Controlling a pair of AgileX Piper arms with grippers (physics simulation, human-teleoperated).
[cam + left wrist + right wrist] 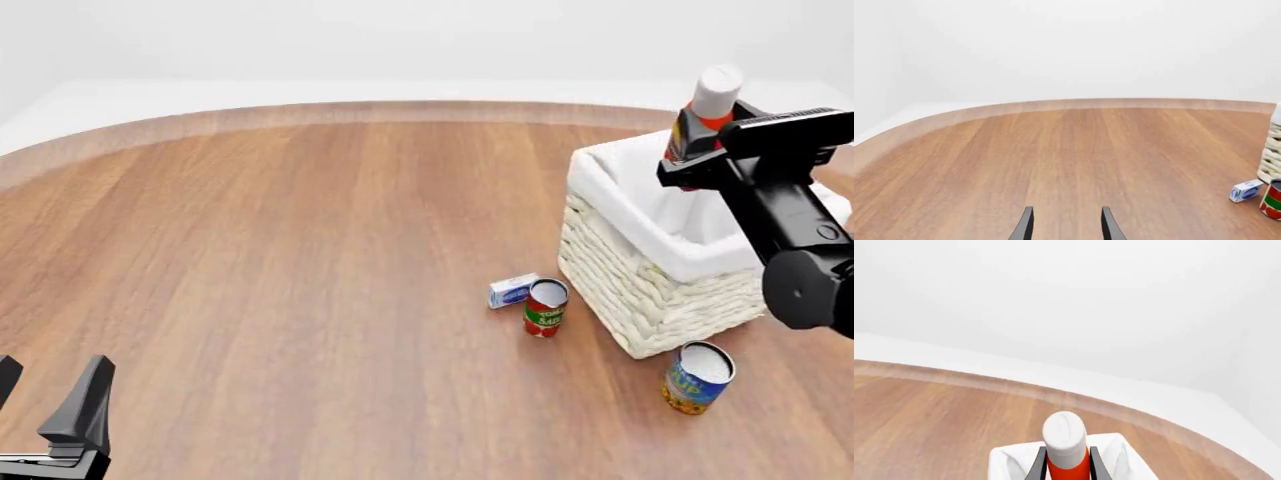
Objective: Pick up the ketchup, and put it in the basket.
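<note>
Left pincer (47,400) apart; right pincer (1067,462) clamps glossy ketchup (1066,440) above wicker basket (627,290).

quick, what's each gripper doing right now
Left gripper: open, holding nothing, low over the wooden table.
Right gripper: shut on the orange-red, white-capped ketchup bottle, above the cream wicker basket.

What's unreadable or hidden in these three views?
- Ketchup body and label: front view, right tool and arm cover them; right wrist view cuts them off at the bottom edge.
- Basket floor: front view, hidden by the liner and the arm.
- Small blue-and-white box print: too small in either view.
- Left tool: only the fingertips show in the left wrist view.
</note>
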